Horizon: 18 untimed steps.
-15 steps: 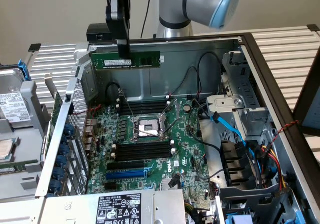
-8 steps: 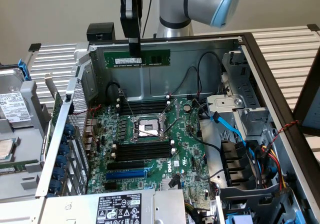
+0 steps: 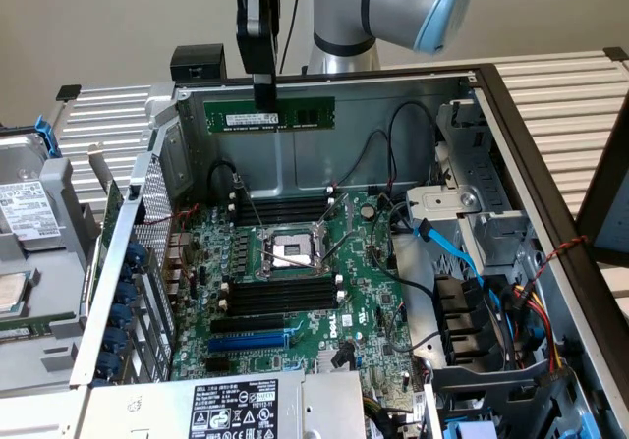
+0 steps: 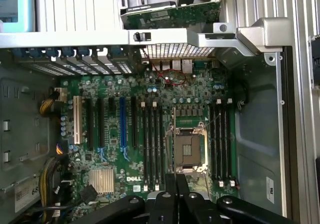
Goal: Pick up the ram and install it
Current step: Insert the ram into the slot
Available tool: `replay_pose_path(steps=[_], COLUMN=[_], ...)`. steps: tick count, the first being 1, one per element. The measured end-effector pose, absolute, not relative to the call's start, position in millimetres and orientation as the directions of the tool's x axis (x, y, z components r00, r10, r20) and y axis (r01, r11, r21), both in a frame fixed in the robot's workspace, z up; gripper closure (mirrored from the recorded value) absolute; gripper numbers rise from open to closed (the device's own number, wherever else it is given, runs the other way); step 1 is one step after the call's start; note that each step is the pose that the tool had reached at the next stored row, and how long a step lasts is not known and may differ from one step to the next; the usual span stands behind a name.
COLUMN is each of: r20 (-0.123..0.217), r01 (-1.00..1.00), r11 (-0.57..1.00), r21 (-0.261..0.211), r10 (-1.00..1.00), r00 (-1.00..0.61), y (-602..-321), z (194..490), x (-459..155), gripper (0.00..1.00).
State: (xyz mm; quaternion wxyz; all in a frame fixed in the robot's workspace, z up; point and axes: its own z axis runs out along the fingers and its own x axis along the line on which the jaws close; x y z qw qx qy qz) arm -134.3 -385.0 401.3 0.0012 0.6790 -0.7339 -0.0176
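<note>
**Tech:** How far along are you?

**Arm:** The pick-up is done. My gripper (image 3: 265,103) is clamped on the ram (image 3: 300,117), gripping its upper edge a little off its middle. The stick hangs level with its long edge facing down.

**Tech:** Where is it relative to the CPU socket (image 3: 292,250)?

**Arm:** High above the socket and well clear of the motherboard (image 3: 364,282). In the exterior view it sits against the case's grey back wall (image 3: 393,90). It touches nothing but my fingers.

**Tech:** So it isn't installed?

**Arm:** No. The memory slots (image 3: 285,297) just beside the socket, a bank on each of two opposite sides, all look empty. I'd judge the job about half done: the ram is lifted but not seated.

**Tech:** What are the parts like?

**Arm:** The ram is a thin, flat, rigid green board. It has a row of black chips and a small white label next to my grip. The slots are long, narrow black plastic channels with pale latches at their ends. The socket is a square metal frame, shiny against the matte green board. Farther from the socket than the near bank lies the blue expansion slot (image 3: 251,342), which is not the target.
</note>
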Motion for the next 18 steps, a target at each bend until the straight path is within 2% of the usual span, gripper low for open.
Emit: replay_pose_path(steps=[6, 18], r20=[-0.022, -0.022], r01=[-0.997, -0.997], r11=[0.077, 0.078], r21=[0.028, 0.028], r10=[-0.997, -0.997], r00=[-0.078, -0.078], y=[-385.0, -386.0], z=[401.2, 379.7], x=[-134.1, -131.6], gripper=[0.88, 0.88])
